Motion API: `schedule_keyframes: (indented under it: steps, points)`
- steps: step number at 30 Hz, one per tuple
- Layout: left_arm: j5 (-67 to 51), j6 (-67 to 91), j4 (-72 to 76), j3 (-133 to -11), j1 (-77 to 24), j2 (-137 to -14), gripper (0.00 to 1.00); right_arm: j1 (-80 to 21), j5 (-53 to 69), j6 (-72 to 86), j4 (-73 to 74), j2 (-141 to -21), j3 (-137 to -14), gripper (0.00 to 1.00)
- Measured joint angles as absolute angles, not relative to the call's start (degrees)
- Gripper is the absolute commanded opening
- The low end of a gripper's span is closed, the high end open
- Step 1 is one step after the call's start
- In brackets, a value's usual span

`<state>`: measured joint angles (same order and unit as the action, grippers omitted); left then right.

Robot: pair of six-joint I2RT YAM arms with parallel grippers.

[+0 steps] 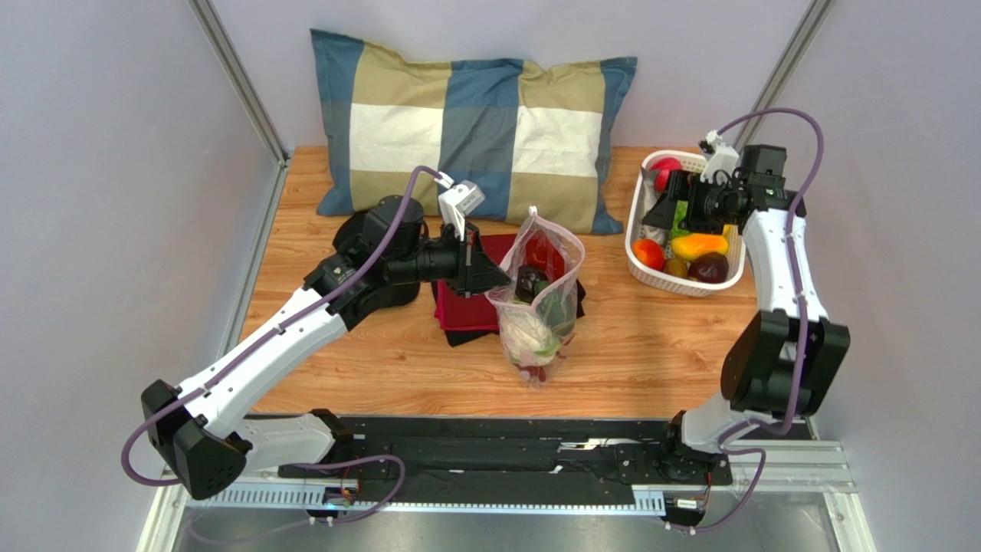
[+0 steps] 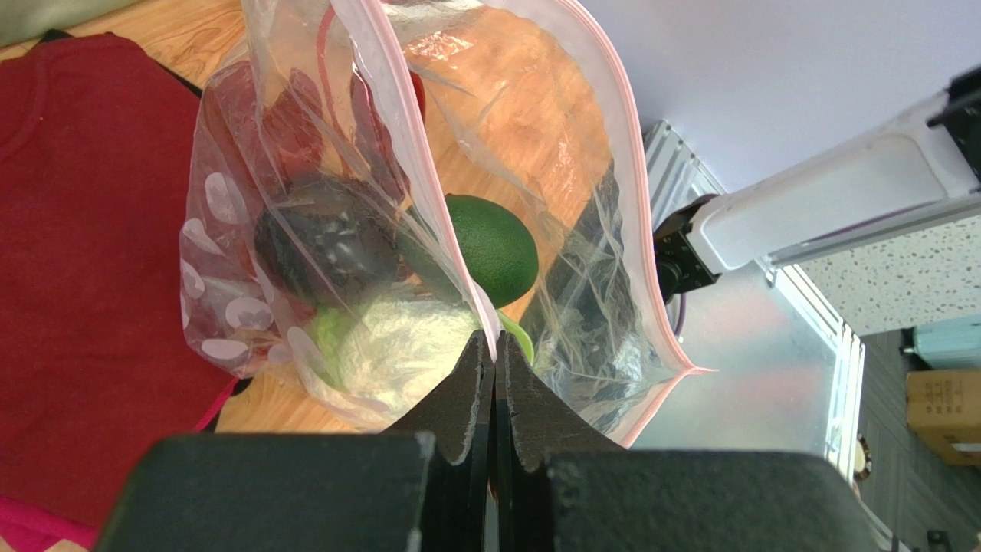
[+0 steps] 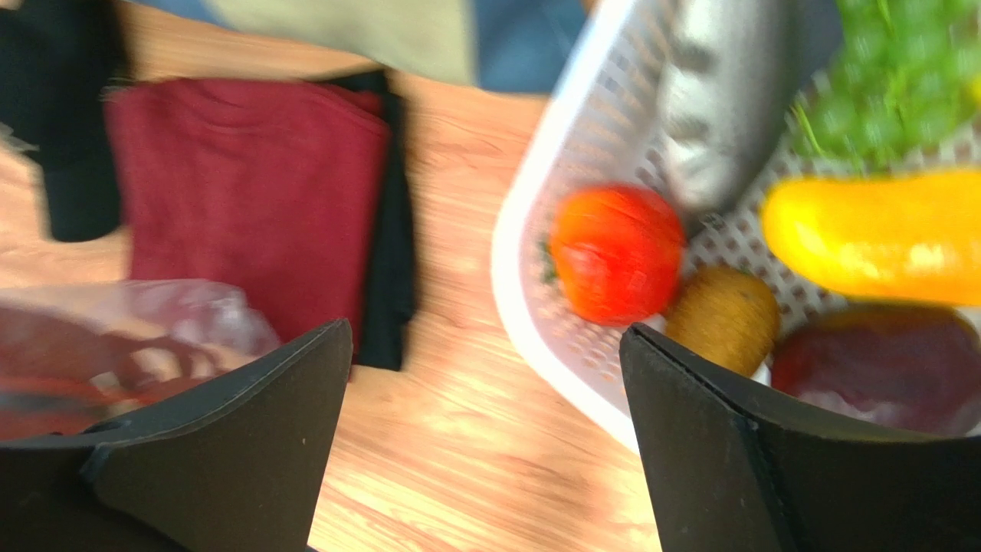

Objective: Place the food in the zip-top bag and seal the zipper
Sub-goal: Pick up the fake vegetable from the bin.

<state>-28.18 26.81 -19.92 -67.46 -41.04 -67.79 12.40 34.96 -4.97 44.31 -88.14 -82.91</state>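
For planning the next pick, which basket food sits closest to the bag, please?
The red tomato, against the basket's rim facing the bag; the others sit deeper.

there is one zip-top bag [image 1: 541,288], and in it i can count at least three foods: one green round fruit [image 2: 495,247], one dark piece [image 2: 322,242] and one whitish piece [image 2: 397,345]. one white basket [image 3: 582,132] holds at least seven more: one red tomato [image 3: 616,253], one pink-red piece, one brown piece [image 3: 725,316], one yellow piece [image 3: 875,236], one dark purple piece [image 3: 887,368], one green bunch [image 3: 910,81] and one grey piece [image 3: 725,104]. there is also one pillow [image 1: 472,127] and one red cloth [image 1: 463,306].
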Motion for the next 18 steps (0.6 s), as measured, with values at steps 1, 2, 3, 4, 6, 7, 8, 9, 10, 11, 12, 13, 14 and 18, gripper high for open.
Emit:
schedule_keyframes:
  steps: [1, 2, 3, 4, 6, 7, 8, 9, 10, 11, 12, 13, 14, 18]
  points:
    - [-28.18, 26.81, -19.92, -67.46, -41.04, -67.79, 0.00, 12.73, 33.36, -5.26, 44.99, -90.56, -82.91, 0.89]
    - [-28.18, 26.81, -19.92, -67.46, -41.04, -67.79, 0.00, 12.91, 32.29, -5.37, 45.23, -92.01, -82.91, 0.89]
    - [-28.18, 26.81, -19.92, -67.46, -41.04, -67.79, 0.00, 12.97, 31.07, -5.32, 45.36, -93.71, -82.91, 0.88]
    - [-28.18, 26.81, -19.92, -67.46, -41.04, -67.79, 0.00, 12.99, 30.09, -5.28, 45.32, -94.91, -82.91, 0.88]
    - [-28.16, 26.81, -19.92, -67.46, -41.04, -67.79, 0.00, 12.95, 28.36, -5.08, 45.01, -97.32, -83.00, 0.88]
    - [-28.16, 26.81, -19.92, -67.46, -41.04, -67.79, 0.00, 12.95, 27.70, -4.95, 44.95, -98.32, -83.05, 0.88]
    - [-28.16, 26.81, -19.92, -67.46, -41.04, -67.79, 0.00, 12.95, 27.14, -4.75, 44.97, -99.35, -83.18, 0.88]
    - [-28.18, 26.81, -19.92, -67.46, -41.04, -67.79, 0.00, 12.95, 26.61, -4.47, 44.93, -100.71, -83.59, 0.88]
    - [-28.16, 26.79, -19.92, -67.46, -41.04, -67.79, 0.00, 12.95, 26.28, -4.29, 44.71, -101.67, -83.79, 0.89]
    - [-28.16, 26.79, -19.92, -67.46, -41.04, -67.79, 0.00, 12.95, 25.87, -4.12, 44.49, -102.87, -83.88, 0.89]
    - [-28.16, 26.79, -19.92, -67.46, -41.04, -67.79, 0.00, 12.91, 25.56, -3.92, 44.47, -103.72, -83.88, 0.90]
    - [-28.16, 26.79, -19.92, -67.46, -41.04, -67.79, 0.00, 12.80, 25.26, -3.77, 44.40, -104.68, -83.88, 0.91]
    - [-28.18, 26.81, -19.92, -67.46, -41.04, -67.79, 0.00, 12.75, 24.97, -3.60, 44.27, -105.30, -83.88, 0.91]
    - [-28.18, 26.79, -19.92, -67.46, -41.04, -67.81, 0.00, 12.27, 24.05, -3.01, 43.24, -107.09, -83.83, 0.93]
